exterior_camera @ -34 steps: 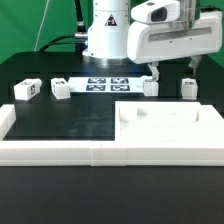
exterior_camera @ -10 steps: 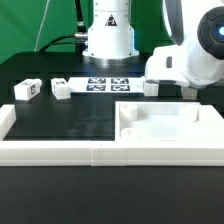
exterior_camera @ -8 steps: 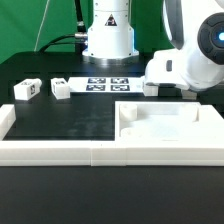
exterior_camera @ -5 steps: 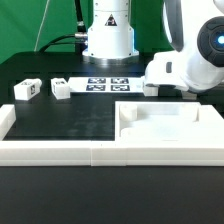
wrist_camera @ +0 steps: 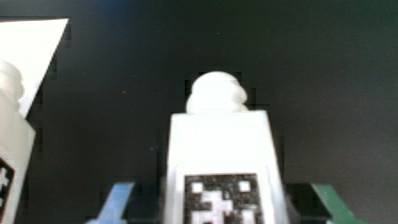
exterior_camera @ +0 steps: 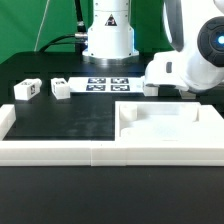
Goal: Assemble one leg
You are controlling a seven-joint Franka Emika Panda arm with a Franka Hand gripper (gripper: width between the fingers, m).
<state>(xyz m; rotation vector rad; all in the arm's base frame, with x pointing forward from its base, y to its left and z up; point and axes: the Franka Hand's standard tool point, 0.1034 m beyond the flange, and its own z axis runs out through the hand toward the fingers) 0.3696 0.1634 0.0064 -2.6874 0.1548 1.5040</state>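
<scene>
Pincer [wrist_camera: 221, 196] closed on the leg, fingers [wrist_camera: 121, 200] gripping it from either side | leg on the black desk [wrist_camera: 125, 90], centred between them, tag [wrist_camera: 221, 203] facing wrist camera | hidden by arm [exterior_camera: 190, 62] in exterior view

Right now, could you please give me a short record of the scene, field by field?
gripper: closed on the target leg, gripping it
other legs: far-left leg, second leg, third leg at the exterior view's right of the marker board
panel: flat on the table, at the exterior view's right
progress: no leg seen fitted to the panel
</scene>
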